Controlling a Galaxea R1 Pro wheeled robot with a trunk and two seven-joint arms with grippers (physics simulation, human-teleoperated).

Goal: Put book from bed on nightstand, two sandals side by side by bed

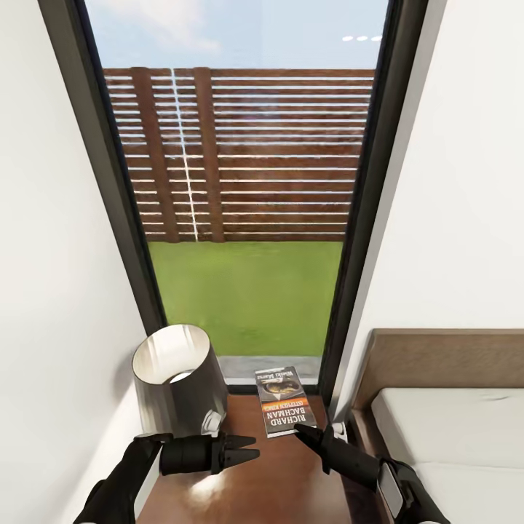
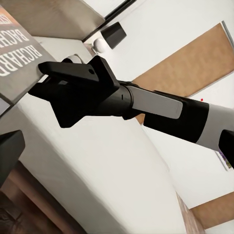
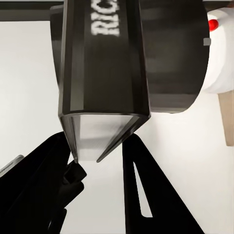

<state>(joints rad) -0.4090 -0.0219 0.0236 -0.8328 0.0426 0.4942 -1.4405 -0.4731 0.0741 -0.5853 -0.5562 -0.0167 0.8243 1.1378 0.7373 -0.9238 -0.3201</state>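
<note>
Ahead of both my grippers stands the tall black-framed window (image 1: 240, 182), with a slatted wooden fence (image 1: 247, 153) and a lawn (image 1: 247, 298) outside. Just beyond my left gripper (image 1: 244, 453) a lamp (image 1: 178, 378) with a grey, shiny shade sits on the nightstand (image 1: 255, 487), crowding the left half of its glossy top. To the right of my right gripper (image 1: 302, 431) lies the bed (image 1: 444, 437), its brown headboard against the white wall and its off-white mattress below.

The book (image 1: 285, 400) is held up above the nightstand between the lamp and the bed, its "RICHARD" lettering turned toward me, between my right fingertips.

My left arm reaches in from the lower left, forearm level, its gripper pointing right across the nightstand; the fingers stand wide apart and grip nothing. My right arm comes up from the lower right, slanting forward and left. In the right wrist view the book's (image 3: 105, 83) near edge sits between my two dark fingers (image 3: 146, 195), which stand apart and grip it.
</note>
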